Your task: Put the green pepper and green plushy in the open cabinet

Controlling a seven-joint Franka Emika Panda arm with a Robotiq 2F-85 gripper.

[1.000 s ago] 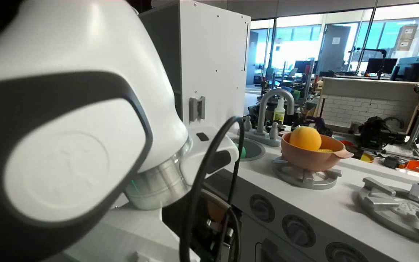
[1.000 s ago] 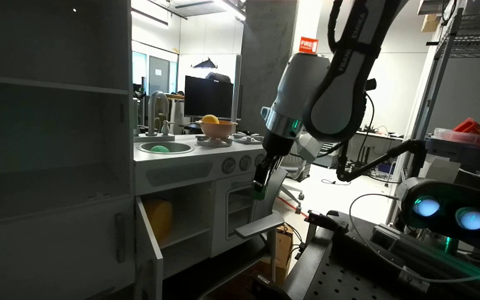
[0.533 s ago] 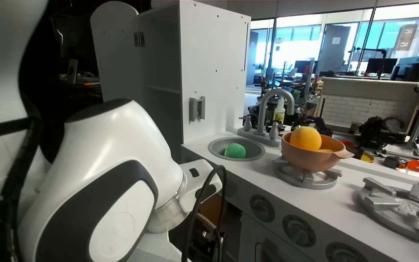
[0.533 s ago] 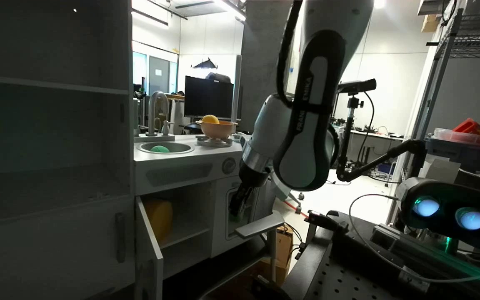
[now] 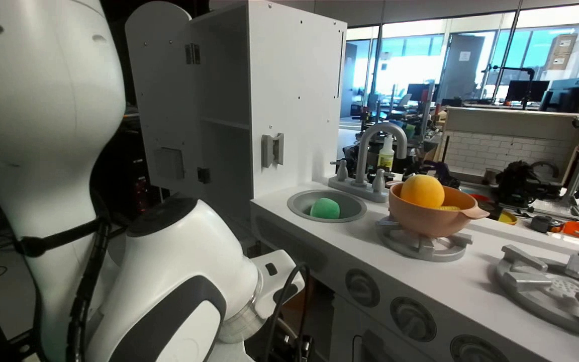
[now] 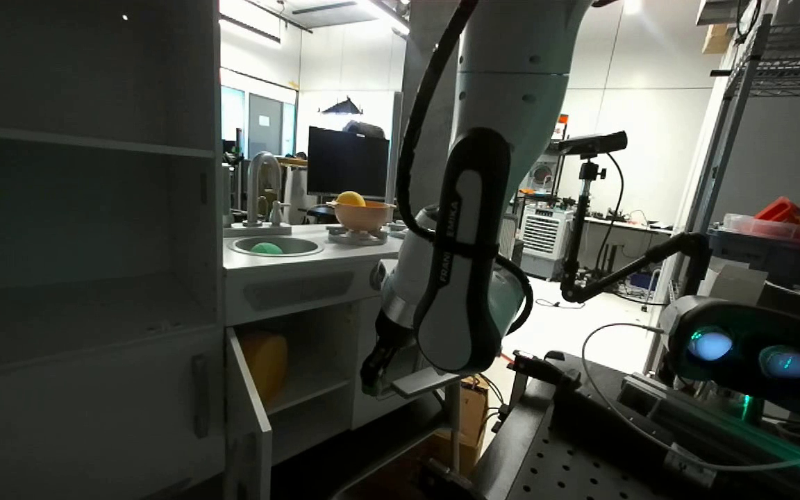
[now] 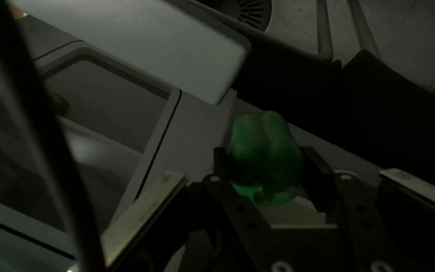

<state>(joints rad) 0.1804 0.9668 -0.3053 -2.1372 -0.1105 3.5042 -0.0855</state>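
Note:
My gripper (image 7: 264,162) is shut on the dark-green pepper (image 7: 266,139), with a finger on each side of it in the wrist view. In an exterior view the gripper (image 6: 374,378) points down in front of the toy kitchen, to the right of the cabinet opening; the pepper shows only as a faint green tip. The light-green plushy (image 5: 325,208) lies in the sink, and also shows in an exterior view (image 6: 266,248). The open cabinet (image 6: 317,347) is below the sink, its white door (image 6: 251,410) swung outward. In an exterior view the arm hides most of it.
A large yellow-orange object (image 6: 264,368) stands inside the cabinet at its left. A grey chair armrest (image 6: 424,382) is close to the gripper, and shows in the wrist view (image 7: 157,41). A bowl with an orange ball (image 5: 432,213) sits on a burner. A tall white cupboard (image 5: 297,100) stands beside the sink.
The arm has moved down and toward the cabinet side, carrying the pepper from above the chair armrest to near the cabinet's right edge. The sink and plushy are now uncovered in an exterior view.

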